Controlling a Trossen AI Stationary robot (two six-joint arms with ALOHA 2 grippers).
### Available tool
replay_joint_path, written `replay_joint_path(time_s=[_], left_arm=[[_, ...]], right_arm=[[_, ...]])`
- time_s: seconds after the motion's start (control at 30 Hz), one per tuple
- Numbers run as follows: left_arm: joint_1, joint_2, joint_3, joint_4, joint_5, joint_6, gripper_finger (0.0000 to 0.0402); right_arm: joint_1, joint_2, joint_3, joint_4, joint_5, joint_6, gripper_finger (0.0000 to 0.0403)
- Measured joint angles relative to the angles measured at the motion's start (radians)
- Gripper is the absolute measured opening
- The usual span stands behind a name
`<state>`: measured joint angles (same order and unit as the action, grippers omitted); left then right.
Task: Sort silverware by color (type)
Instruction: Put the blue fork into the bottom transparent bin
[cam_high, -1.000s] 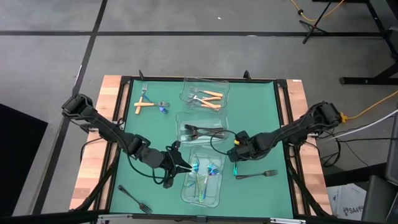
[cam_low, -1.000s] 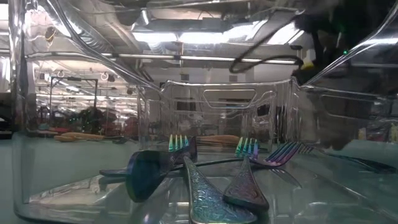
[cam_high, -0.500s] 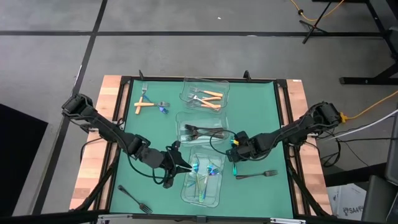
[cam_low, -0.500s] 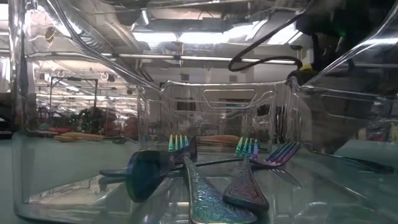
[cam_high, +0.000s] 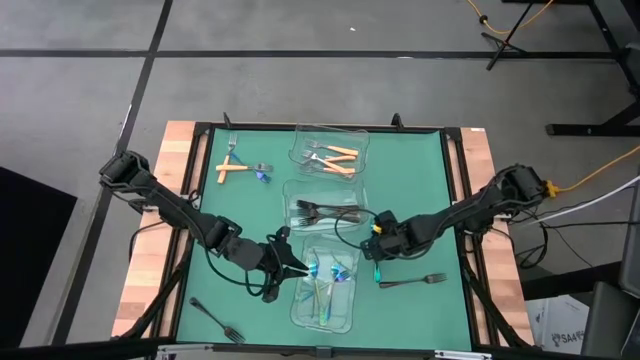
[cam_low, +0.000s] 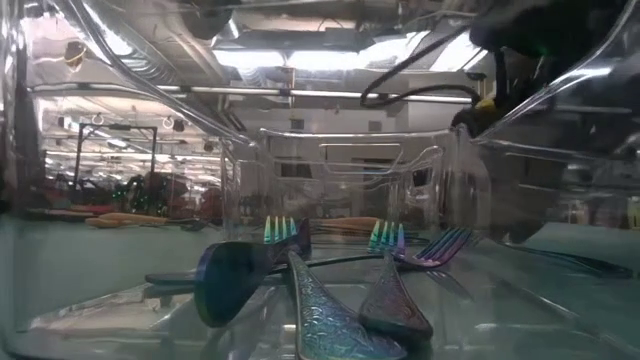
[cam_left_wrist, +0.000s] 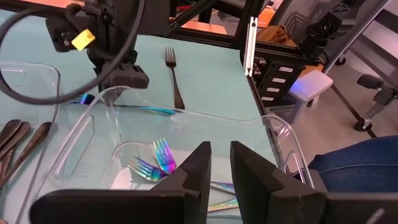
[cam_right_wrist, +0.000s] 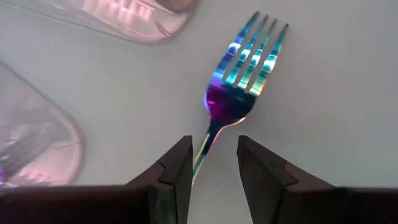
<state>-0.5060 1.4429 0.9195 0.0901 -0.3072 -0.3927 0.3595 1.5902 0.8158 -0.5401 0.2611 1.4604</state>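
Open over an iridescent fork's handle, the right gripper (cam_high: 378, 262) sits just beside the right wall of the near clear container (cam_high: 352, 300). Only the right wrist view shows this plainly: the two fingers (cam_right_wrist: 171, 171) are parted at the thin handle, tines pointing away over the green mat. From the high view the fork is a small teal streak under the gripper.

The left gripper (cam_high: 291, 262) waits at that container's left wall, its fingers (cam_left_wrist: 194, 167) slightly parted and clasping nothing; its wrist view looks over the wall at iridescent forks inside (cam_left_wrist: 152, 165) and the right gripper beyond. The low view shows those forks (cam_low: 300, 290) up close through the plastic.

Overhead reveals the rest: dark forks in the middle container (cam_high: 318, 211), orange-handled forks in the far container (cam_high: 335, 157), loose orange-handled forks (cam_high: 232, 168) at far left, and stray dark forks (cam_high: 410, 281) (cam_high: 215, 319) on the mat.
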Motion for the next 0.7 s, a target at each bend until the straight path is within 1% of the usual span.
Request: replay_joint_path(time_s=[0.37,0.7], left_arm=[[0.000,0.000,0.000,0.000,-0.006,0.000,0.0055],[0.000,0.000,0.000,0.000,-0.010,0.000,0.0055]], right_arm=[[0.000,0.058,0.003,0.011,0.005,-0.002,0.0115],[0.000,0.062,0.003,0.007,-0.013,-0.001,0.0115]])
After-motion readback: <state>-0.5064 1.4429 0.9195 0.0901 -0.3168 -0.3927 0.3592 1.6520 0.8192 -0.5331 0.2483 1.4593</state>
